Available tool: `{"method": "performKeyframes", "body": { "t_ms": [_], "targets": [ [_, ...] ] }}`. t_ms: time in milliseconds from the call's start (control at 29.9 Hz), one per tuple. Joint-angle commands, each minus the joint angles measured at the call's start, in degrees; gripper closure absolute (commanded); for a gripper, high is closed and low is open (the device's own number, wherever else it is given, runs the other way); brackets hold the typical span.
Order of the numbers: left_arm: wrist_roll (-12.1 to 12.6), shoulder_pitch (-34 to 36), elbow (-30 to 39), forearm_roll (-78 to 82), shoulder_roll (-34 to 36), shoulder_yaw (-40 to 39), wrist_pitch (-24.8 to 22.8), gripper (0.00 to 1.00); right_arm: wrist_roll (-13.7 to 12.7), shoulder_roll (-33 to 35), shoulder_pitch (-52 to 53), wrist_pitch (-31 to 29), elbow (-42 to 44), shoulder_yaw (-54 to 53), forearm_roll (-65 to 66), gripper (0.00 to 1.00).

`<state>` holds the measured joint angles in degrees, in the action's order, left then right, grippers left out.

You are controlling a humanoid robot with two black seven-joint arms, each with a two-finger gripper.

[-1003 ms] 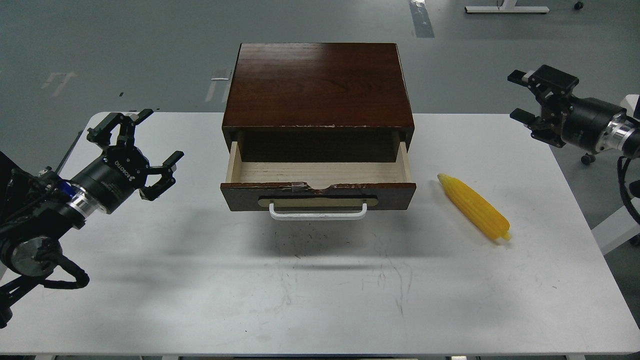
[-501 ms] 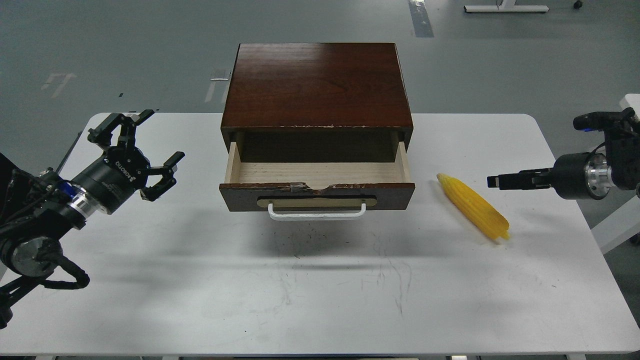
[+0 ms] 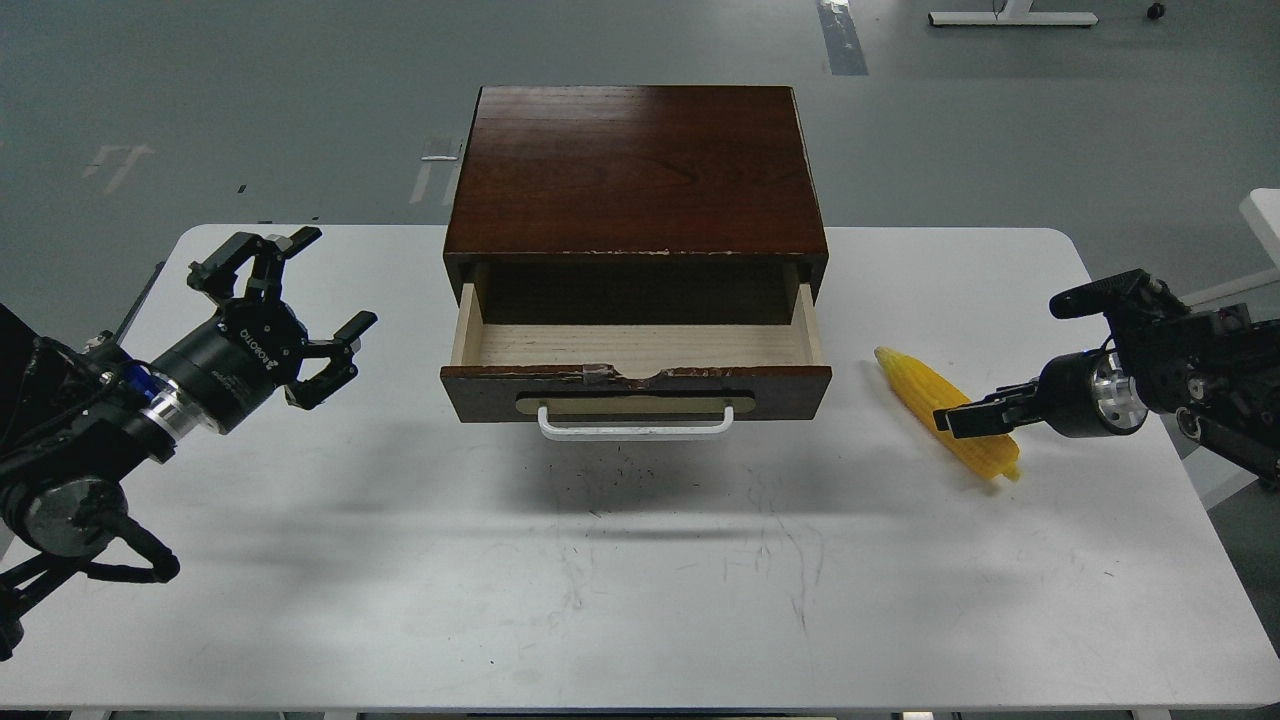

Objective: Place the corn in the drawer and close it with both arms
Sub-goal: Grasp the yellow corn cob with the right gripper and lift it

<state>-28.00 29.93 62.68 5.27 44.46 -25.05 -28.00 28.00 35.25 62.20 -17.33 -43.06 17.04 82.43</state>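
The yellow corn (image 3: 912, 385) lies on the white table (image 3: 640, 580), to the right of the drawer, pointing diagonally. The dark brown drawer (image 3: 640, 382) is pulled out from the cabinet (image 3: 636, 170). Its pale wooden inside shows nothing in it, and its white bar handle (image 3: 636, 430) faces me. My right gripper (image 3: 955, 420) comes in from the right and is seen side-on over the corn's near half. Its fingers cannot be told apart, and contact with the corn is unclear. My left gripper (image 3: 333, 280) is open and holds nothing, above the table left of the drawer.
The cabinet stands at the table's back middle. The table's right edge is close behind my right arm (image 3: 1180, 375). Grey floor surrounds the table, with a white stand base (image 3: 1010, 17) far behind.
My right gripper has dropped from high at the far right and swung left until it is over the corn. My left gripper has shifted slightly right. The corn and drawer have not moved.
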Motion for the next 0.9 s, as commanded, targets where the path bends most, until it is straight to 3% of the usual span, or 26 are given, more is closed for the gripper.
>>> {"method": "performKeyframes", "body": {
  "t_ms": [0,33,100,201,434,668,869],
  "targets": [
    [0.0,0.04,0.16,0.0,0.01,-0.09,0.0,0.0,0.0,-0.18,-0.15,0.54,-0.01,0.98,-0.08,0.33],
    [0.0,0.04,0.25,0.0,0.01,-0.09,0.0,0.0,0.0,-0.1,-0.15,0.54,-0.01,1.07,-0.08,0.41],
    [0.0,0.04,0.25,0.0,0.01,-0.09,0.0,0.0,0.0,0.17,-0.15,0.54,-0.1,2.03,-0.08,0.74],
    [0.0,0.04,0.25,0.0,0.01,-0.09,0.0,0.0,0.0,0.43,-0.15,0.54,-0.18,2.65,-0.08,0.91],
    [0.0,0.04,0.69,0.0,0.28,-0.27,0.0,0.0,0.0,2.79,1.42,0.54,-2.02,2.3,-0.43,0.98],
    [0.0,0.04,0.86,0.0,0.89,-0.53,0.0,0.0,0.0,9.57,20.81,0.1,-11.33,2.47,-1.13,0.97],
    [0.0,0.04,0.86,0.0,1.16,-0.53,0.0,0.0,0.0,8.7,36.03,-3.49,-15.99,2.83,-1.22,0.96]
  ]
}}
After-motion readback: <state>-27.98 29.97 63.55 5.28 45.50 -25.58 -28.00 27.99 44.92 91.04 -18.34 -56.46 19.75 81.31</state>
